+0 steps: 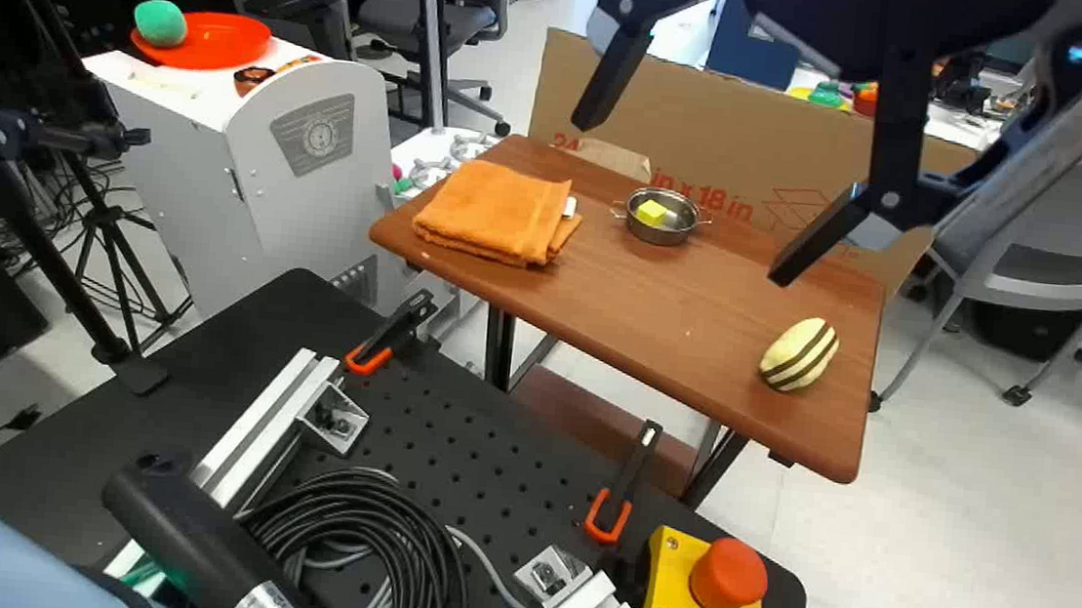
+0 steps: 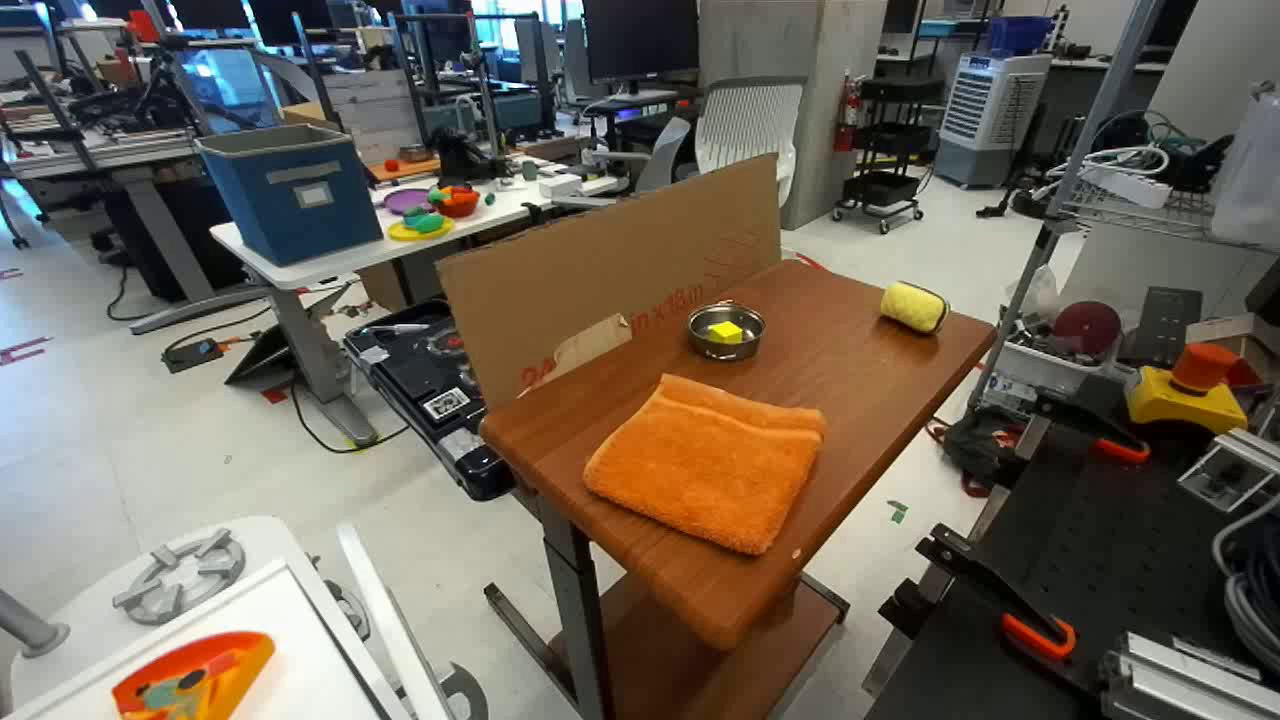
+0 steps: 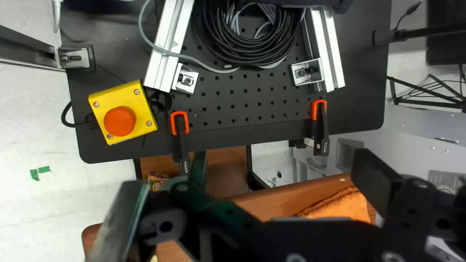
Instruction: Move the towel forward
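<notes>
The gripper point(image 1: 688, 194) is black, with angular linkages point(image 1: 902, 100) and straight, blunt fingers point(image 1: 823, 239). Pale round pins point(image 1: 890, 199) mark its joints. Dark holes point(image 3: 166, 226) show in the wrist view.

My claw point(image 1: 681, 201) hangs up top in an ext. view, fingers point(image 1: 611, 80) spread wide & angled down-left; wrist view shows 'em well apart too.

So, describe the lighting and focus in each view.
In an exterior view, the black two-fingered gripper looks nearly silhouetted; in the wrist view, its fingers look out of focus; in an exterior view, the folded orange cloth towel looks evenly lit and fairly sharp.
</notes>
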### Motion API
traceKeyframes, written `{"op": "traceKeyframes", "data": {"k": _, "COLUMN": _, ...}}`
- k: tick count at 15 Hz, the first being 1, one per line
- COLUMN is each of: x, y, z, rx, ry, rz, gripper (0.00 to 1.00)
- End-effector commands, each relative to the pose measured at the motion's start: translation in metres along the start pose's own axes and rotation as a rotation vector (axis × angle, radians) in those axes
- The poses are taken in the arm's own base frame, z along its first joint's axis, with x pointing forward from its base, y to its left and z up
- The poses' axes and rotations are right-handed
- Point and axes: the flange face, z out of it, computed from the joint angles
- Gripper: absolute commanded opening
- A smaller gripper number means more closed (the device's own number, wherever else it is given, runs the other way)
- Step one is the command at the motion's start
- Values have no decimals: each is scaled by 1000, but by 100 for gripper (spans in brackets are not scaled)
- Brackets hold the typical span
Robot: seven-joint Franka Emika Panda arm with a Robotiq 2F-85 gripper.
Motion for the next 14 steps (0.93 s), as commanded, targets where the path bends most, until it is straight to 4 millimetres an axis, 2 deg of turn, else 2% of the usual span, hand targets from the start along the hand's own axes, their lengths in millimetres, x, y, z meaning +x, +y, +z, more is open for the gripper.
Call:
{"op": "traceKeyframes", "data": {"k": 1, "x": 0, "y": 0, "z": -1, "rx": 0, "ry": -1, "rz": 0, "gripper": 100}}
{"op": "traceKeyframes", "data": {"k": 9, "x": 4, "y": 1, "z": 2, "rx": 6, "ry": -14, "rz": 4, "gripper": 100}}
{"op": "traceKeyframes", "data": {"k": 11, "x": 18, "y": -3, "z": 16, "rx": -8, "ry": -65, "rz": 20, "gripper": 100}}
{"op": "traceKeyframes", "data": {"k": 13, "x": 41, "y": -18, "z": 34, "rx": -21, "ry": -100, "rz": 24, "gripper": 100}}
{"op": "traceKeyframes", "data": {"k": 14, "x": 59, "y": -33, "z": 46, "rx": -17, "ry": -111, "rz": 20, "gripper": 100}}
